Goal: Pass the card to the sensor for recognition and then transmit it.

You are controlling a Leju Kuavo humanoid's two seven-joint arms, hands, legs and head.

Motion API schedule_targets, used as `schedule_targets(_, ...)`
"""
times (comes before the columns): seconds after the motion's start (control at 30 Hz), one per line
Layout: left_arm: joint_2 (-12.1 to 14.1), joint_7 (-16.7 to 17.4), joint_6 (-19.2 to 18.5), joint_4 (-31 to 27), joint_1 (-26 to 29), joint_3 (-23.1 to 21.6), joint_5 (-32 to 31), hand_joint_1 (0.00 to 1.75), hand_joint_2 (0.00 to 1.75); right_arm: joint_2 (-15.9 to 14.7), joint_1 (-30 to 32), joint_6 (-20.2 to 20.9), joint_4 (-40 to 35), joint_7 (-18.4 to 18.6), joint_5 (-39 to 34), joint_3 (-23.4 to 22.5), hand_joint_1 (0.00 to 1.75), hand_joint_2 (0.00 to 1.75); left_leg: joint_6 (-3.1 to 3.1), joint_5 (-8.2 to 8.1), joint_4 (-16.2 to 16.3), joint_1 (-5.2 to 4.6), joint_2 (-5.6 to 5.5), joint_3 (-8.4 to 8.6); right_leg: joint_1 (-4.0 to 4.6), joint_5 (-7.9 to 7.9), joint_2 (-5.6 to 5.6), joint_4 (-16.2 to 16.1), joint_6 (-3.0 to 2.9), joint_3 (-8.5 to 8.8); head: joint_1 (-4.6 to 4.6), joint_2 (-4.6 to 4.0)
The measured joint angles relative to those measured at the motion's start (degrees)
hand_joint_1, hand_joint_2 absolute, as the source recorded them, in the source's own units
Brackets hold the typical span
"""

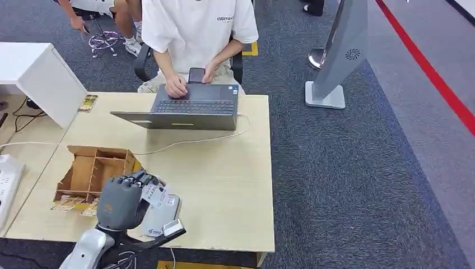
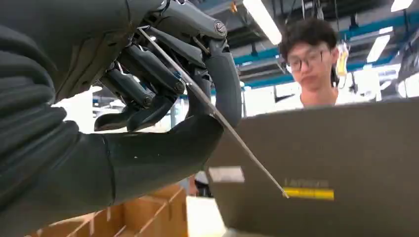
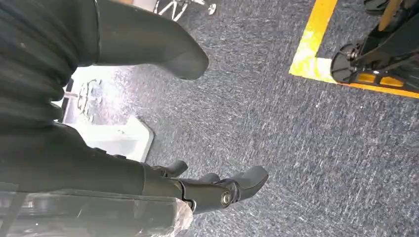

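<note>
A person (image 1: 196, 28) types at a grey laptop (image 1: 185, 115) on the table (image 1: 235, 185), beside a wooden organizer (image 1: 95, 171).

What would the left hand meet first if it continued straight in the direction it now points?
Most likely the laptop. The left hand, holding the card, points across the table toward the laptop's lid, with nothing standing between them in the head view. Its height above the table is unclear, so this is a judgement.

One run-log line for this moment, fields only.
left hand: holds card above desk | right hand: open, hangs over carpet | card reader: under card | person: at laptop
</note>
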Motion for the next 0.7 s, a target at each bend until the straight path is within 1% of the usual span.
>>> schedule_targets(0.07,0.81,0.87,-2.58,0.22,1.35,-0.11,0.7,1.75,1.75,0.0,0.02,0.08,-0.2,0.0,-0.07,-0.04,0.0,1.75,-0.02,-0.02,-0.02,0.0,0.02,0.01,0.0,0.0,0.02,0.0,0.0,0.01,0.0,0.0)
schedule_targets(0.13,1.8,1.79,-3.68,0.96,2.98,-0.11,1.68,1.75,1.75,0.0,0.21,0.22,-0.48,0.02,-0.11,-0.11,0.0,1.75,-0.02,-0.02,-0.02,0.0,0.05,0.03,0.0,0.0,0.05,0.0,0.0,0.01,0.0,0.0)
schedule_targets(0.27,3.15,3.87,-4.03,2.88,5.47,-0.11,3.17,1.75,1.75,0.0,0.71,0.28,-1.0,-0.09,0.0,-0.41,0.0,1.75,-0.02,-0.02,-0.02,0.0,0.02,0.02,0.0,0.0,0.0,0.0,0.0,0.02,0.02,0.0)
schedule_targets(0.4,4.75,6.17,-5.23,4.07,6.87,-0.77,3.65,1.75,1.75,0.0,1.08,0.55,-1.66,-1.22,0.72,-0.72,0.0,1.75,-0.02,-0.01,-0.02,0.0,0.03,0.02,0.0,0.0,0.0,0.0,0.0,0.02,0.0,0.0)
schedule_targets(0.47,5.23,6.71,-5.52,4.31,7.33,-0.98,3.78,1.75,1.75,0.0,1.15,0.55,-1.9,-1.33,0.81,-0.94,0.0,1.75,-0.01,-0.01,-0.02,0.0,0.03,0.02,0.0,0.0,0.0,0.0,0.0,0.03,0.0,0.0)
schedule_targets(0.7,6.01,6.82,-5.62,4.76,7.59,-1.62,3.87,1.75,1.75,0.0,1.41,0.87,-2.36,-1.35,0.81,-1.05,0.0,1.75,-0.01,-0.01,-0.02,0.0,0.03,0.02,0.0,0.0,-0.03,0.0,0.0,0.04,0.02,0.0)
